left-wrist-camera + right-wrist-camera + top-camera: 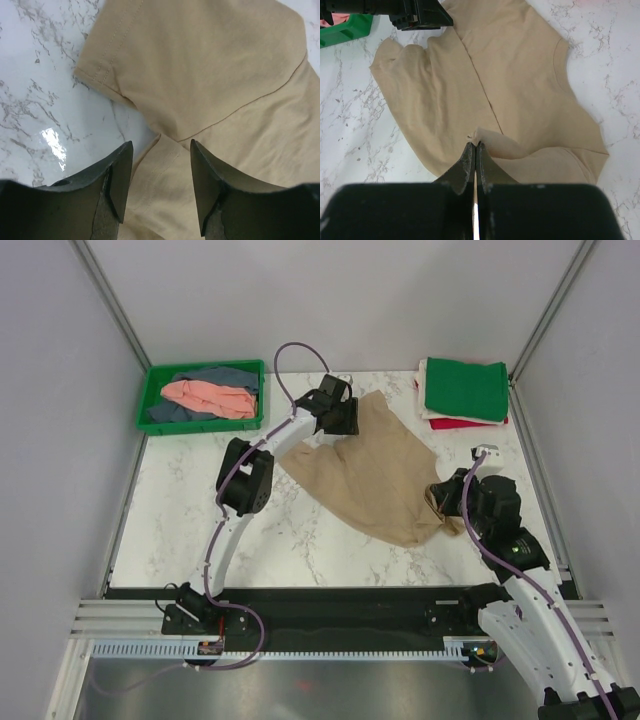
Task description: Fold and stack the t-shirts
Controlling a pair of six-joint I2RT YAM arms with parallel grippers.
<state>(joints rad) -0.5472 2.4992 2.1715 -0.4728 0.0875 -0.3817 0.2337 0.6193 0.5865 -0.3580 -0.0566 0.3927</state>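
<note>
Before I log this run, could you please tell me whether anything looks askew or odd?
The tan shirt lies skewed and wrinkled, with a small fold pulled up where the shut right gripper pinches it. The pink shirt is crumpled in the tray. Nothing looks damaged.

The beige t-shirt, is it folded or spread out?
Spread out: beige t-shirt lies wrinkled; right gripper pinches a ridge of cloth.

A spread t-shirt (380,480) covers table (300,540) centre; tray (200,427) holding shirts (210,395) back left, folded stack (465,388) back right.
</note>
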